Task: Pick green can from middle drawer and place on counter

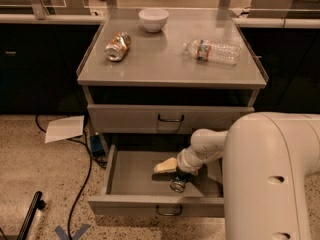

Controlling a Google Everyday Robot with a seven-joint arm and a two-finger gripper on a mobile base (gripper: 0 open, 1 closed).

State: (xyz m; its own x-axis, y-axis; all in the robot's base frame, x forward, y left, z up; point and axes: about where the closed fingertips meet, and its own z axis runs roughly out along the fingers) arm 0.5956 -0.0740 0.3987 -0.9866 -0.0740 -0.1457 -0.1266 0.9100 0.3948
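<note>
**Desk:** Pictured in the open middle drawer (125, 184): the claw (174, 174) sits low against the green can (178, 184). The can is near the front panel, right of centre, with 1 silver end turned toward the camera. What should you mind on this step?

**Floor:** Make sure the hold is square on the can's body before you lift. Raise it straight until it clears the front panel and the closed drawer (130, 119) above, then draw back and go up to the counter (165, 66). Aim for the bare patch between the dented copper can (118, 46) and the plastic bottle (212, 51), short of the white bowl (153, 19).

**Desk:** And what can't you read here?

**Floor:** You cannot clearly make out the spread claw, because its dark tip merges with the can's side. The arm's pale shell (270, 179) covers the middle drawer's right end. The can's label is too dim to make out.
</note>
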